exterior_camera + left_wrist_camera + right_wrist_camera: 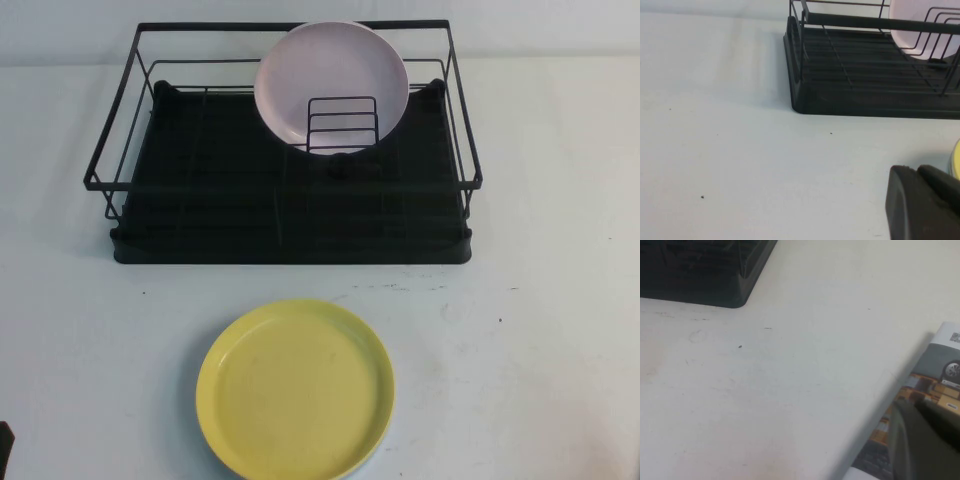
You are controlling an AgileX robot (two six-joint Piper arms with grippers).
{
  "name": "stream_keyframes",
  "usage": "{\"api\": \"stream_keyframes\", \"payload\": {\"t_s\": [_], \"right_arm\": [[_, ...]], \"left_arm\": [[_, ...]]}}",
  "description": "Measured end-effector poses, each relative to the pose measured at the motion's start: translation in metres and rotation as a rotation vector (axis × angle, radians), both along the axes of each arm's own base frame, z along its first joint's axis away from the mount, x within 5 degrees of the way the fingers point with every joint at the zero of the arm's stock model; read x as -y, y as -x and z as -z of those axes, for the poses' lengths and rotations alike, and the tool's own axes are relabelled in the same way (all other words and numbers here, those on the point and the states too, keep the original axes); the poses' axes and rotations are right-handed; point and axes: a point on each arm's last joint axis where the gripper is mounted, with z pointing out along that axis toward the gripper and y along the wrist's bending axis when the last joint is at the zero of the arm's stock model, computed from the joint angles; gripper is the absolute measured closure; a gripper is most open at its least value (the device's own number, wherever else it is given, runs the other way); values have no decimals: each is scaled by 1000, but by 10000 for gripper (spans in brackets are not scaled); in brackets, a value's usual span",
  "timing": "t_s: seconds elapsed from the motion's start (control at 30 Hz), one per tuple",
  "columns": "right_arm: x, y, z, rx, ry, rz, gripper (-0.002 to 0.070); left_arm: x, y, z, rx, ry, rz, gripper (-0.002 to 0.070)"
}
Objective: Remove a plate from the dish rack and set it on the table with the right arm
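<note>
Since both arms sit back at the near edge of the desk [560,330], the left claw [922,205] and right claw [925,440] each show as a dark bulk in their own wrist views, and both are shut on nothing. Nearest on the desk lies the yellow plate [295,388]. Beyond it, toward the far edge, stands the dish rack [290,215], with a pale pink plate [330,85] propped almost upright in its wire holder. That plate looks stiff, glossy and probably slippery, likely breakable; its exposed upper rim seems the best hold.
</note>
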Motion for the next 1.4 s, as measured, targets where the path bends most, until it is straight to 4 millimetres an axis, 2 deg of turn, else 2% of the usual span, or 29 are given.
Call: {"api": "stream_keyframes", "payload": {"t_s": [1.13, 1.2, 1.3, 1.4], "right_arm": [[-1, 0, 0, 1, -26, -2, 694], [-2, 0, -2, 8, -77, -4, 694], [-5, -1, -9, 67, -254, -1, 694], [-6, -3, -21, 142, -561, 29, 694]], "left_arm": [[0, 0, 0, 0, 0, 0, 679], [0, 0, 0, 0, 0, 0, 679], [0, 0, 0, 0, 0, 0, 679], [0, 0, 0, 0, 0, 0, 679]]}}
